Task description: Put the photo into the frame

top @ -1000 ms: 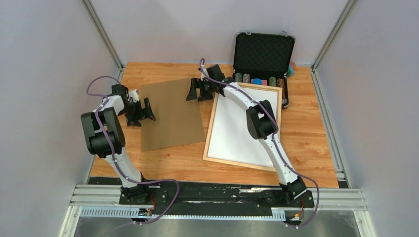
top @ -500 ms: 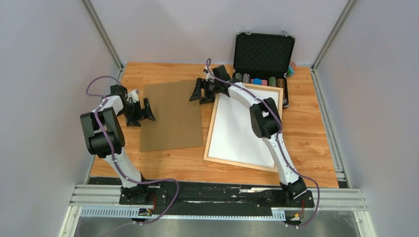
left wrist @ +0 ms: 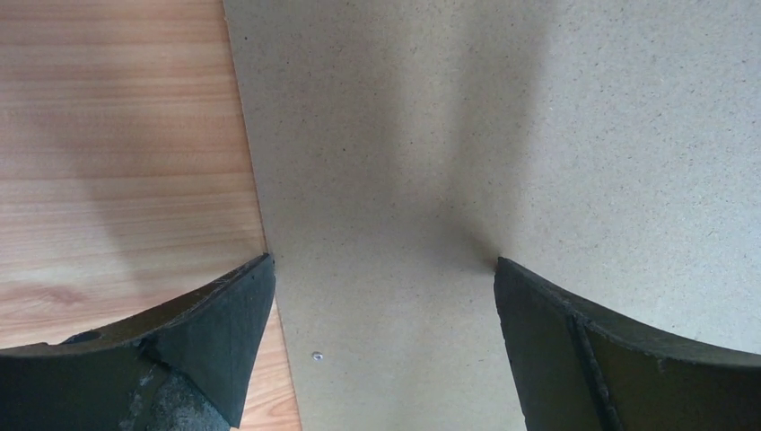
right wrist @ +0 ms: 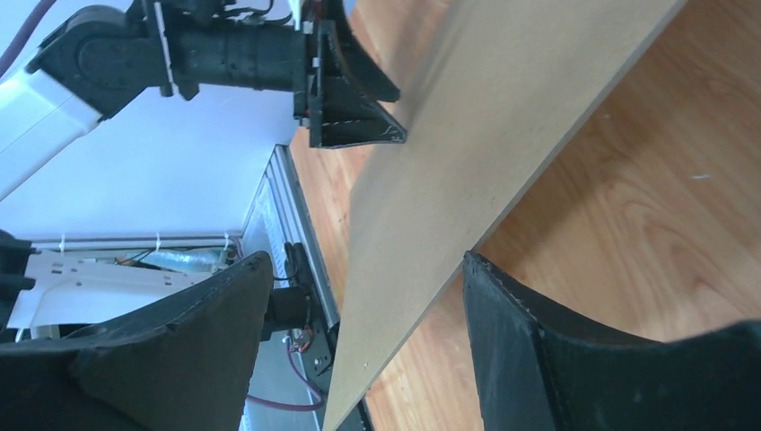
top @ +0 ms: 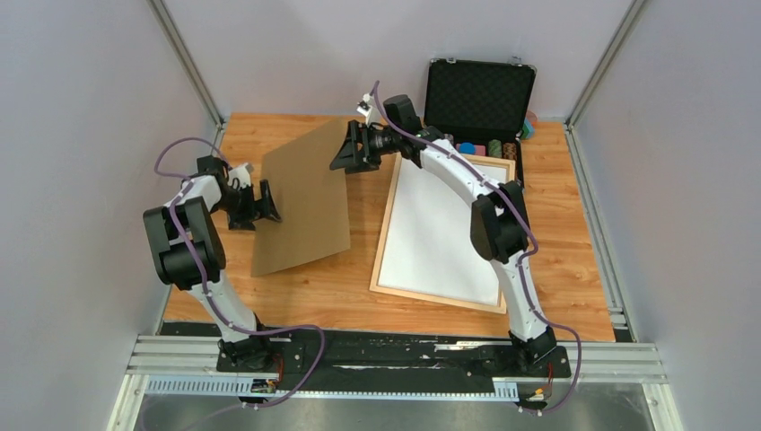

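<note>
The large rectangular paper photo [top: 440, 224] lies plain white side up inside the large thin light-wood picture frame [top: 431, 298], flat on the wooden table [top: 561, 242] right of centre in the top view. Its printed face cannot be seen. Neither pair of jaws touches it. The right arm's jaws hang just beyond the frame's upper left corner, and the left arm's jaws are well apart from it, across the plain brown backing board [top: 301, 211].

The board is tilted. Its upper right corner stands off the table at the right arm's jaws, and its lower left part is down near the table. In the right wrist view those jaws are wide apart, with the board's edge [right wrist: 449, 162] running between them and touching the finger [right wrist: 538, 341] at lower right. In the left wrist view the left arm's jaws are also apart, one finger [left wrist: 215, 314] at the board's left edge and the other [left wrist: 574, 341] over the board [left wrist: 413, 135].

A strip of bare table separates the board from the frame's left rail. The open black case [top: 480, 90] holding coloured chips sits just beside the frame's upper edge. Bare table lies right of the frame and below it.

The right arm [top: 494, 229] stretches diagonally over the frame. The left arm [top: 184, 238] folds at the elbow, its wrist pointing right.
</note>
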You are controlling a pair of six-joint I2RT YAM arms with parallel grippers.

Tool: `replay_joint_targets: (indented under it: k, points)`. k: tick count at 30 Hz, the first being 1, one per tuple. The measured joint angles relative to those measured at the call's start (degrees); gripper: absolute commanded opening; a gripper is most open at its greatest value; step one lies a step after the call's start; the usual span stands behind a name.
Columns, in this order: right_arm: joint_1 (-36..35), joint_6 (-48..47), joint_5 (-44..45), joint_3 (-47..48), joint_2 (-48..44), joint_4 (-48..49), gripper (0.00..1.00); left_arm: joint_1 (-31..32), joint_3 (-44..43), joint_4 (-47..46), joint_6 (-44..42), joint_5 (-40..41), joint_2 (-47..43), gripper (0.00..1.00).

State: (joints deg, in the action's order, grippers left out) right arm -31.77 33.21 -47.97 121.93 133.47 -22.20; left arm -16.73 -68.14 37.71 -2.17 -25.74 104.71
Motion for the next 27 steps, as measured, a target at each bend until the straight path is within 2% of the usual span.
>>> replay_joint_targets:
  k: [13, 27]
  points:
    - [-0.96, 0.44, -2.62, -1.16, -1.68, 1.05, 0.73, -0.48, 0.13, 0.5, -4.24, -6.64, -0.85, 1.0]
    - [-1.75, 3.58, -9.22, -1.27, -2.01, 7.67, 0.73, -0.13, 0.22, 1.75, -8.22, -13.44, -2.14, 1.0]
